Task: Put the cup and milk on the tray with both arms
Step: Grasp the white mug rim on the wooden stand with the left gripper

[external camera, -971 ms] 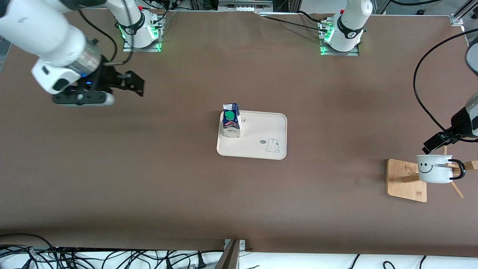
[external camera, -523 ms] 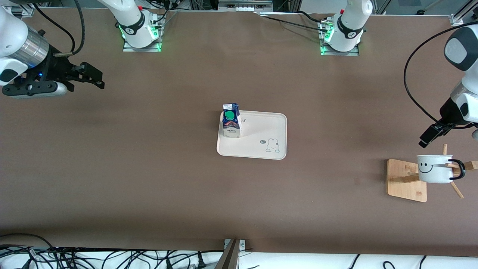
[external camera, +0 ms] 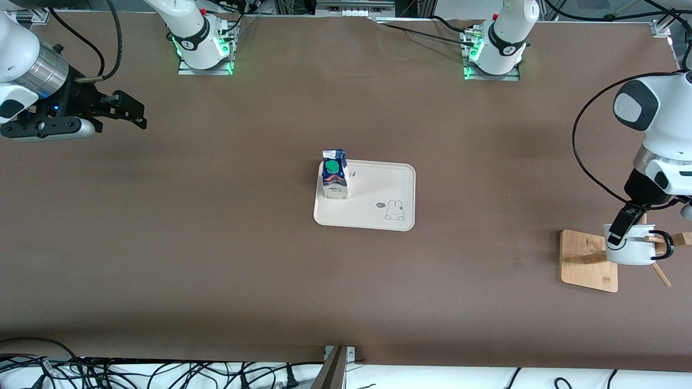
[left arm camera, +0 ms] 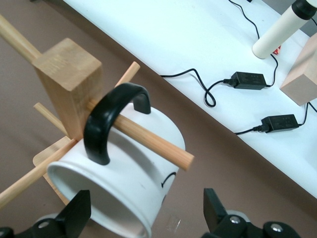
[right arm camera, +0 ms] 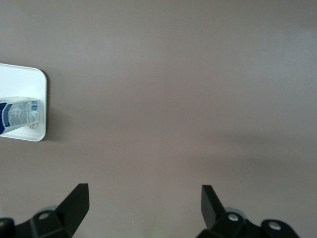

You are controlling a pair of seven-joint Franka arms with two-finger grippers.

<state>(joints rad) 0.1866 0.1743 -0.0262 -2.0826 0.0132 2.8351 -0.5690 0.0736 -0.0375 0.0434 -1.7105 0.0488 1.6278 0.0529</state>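
Looking at my feeds, the milk (external camera: 334,180) is standing upright on the tray (external camera: 378,216), tucked into the corner toward the right arm's end and away from the front camera. The tray sits mid-table, with its little rabbit drawing (external camera: 395,210) in the corner nearest the front camera on the left arm's side.

The cup (external camera: 633,248) isn't on the tray. It hangs by its black handle (left arm camera: 110,119) on a peg (left arm camera: 148,140) of the wooden rack (external camera: 589,261), way over at the left arm's end of the table and a bit nearer the front camera than the tray. In the left wrist view the mug lies on its side with the mouth turned toward the camera.

My left gripper (external camera: 621,229) is right at the cup, over the rack. Its fingers are spread wide: one fingertip (left arm camera: 79,210) shows just outside the mug's rim and the other well clear on the smiley side. Nothing is clamped, and I can't tell for sure whether that finger touches the rim.

My right gripper (external camera: 121,111) waits in the air over bare table at the right arm's end, well apart from the tray. Its fingers (right arm camera: 74,204) are spread too, holding nothing, with the tray's corner and the carton just peeking in at the edge of that wrist view.
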